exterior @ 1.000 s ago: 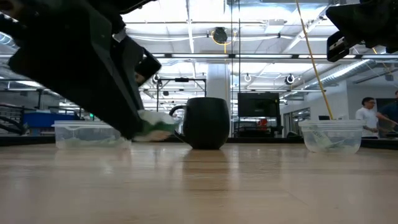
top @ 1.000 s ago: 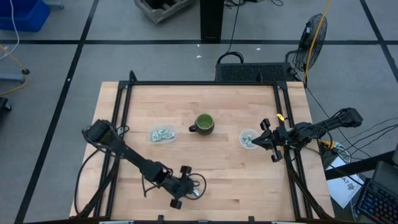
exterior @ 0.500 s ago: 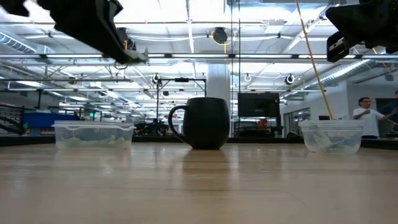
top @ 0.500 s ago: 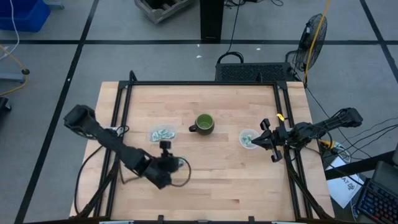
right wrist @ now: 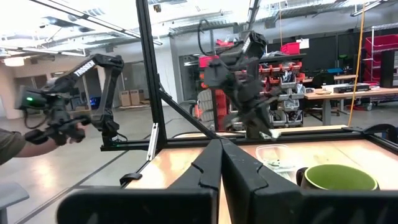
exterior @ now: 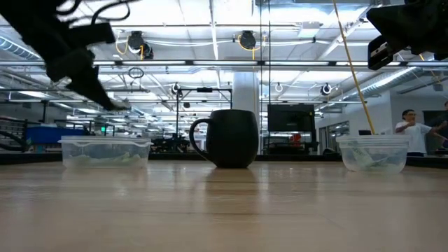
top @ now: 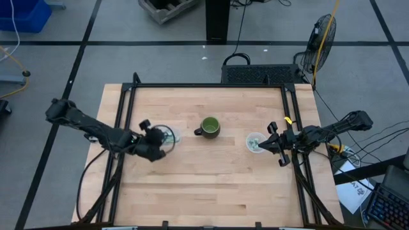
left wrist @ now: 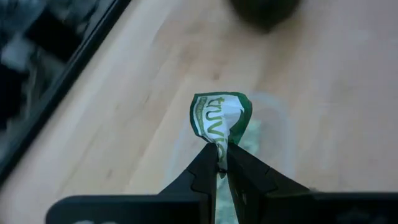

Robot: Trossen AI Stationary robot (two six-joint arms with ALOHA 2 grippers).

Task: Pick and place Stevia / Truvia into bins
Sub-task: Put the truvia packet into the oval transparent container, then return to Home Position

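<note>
My left gripper (top: 163, 138) hangs over the left clear bin (top: 169, 135), shut on a green-and-white Truvia packet (left wrist: 219, 117). In the low view its tip (exterior: 119, 105) is well above that bin (exterior: 105, 151), which has several packets lying in it. The right bin (top: 255, 142) also holds packets. My right gripper (top: 263, 145) waits beside it with its fingers (right wrist: 211, 163) shut and empty. The dark green mug (top: 210, 127) stands between the bins. My left gripper pinches the Truvia packet by one short end (left wrist: 219, 144) between its two fingertips. It comes slanting down from the table's left. The packet sticks out past the fingertips, curled and crumpled, lifted clear above the left bin.
The mug (exterior: 231, 138) stands on the table between the bins in the low view. Black frame rails run along the table's left edge (top: 121, 128) and right edge (top: 295, 128). Bare wood lies near the front edge (top: 211, 191). People stand in the room beyond (exterior: 413, 129).
My left gripper, shut on the packet, has risen from just above the table near its near edge. It has swung toward the far left and now hangs over the left bin. The packet has gone from just above the tabletop to well clear of it.
</note>
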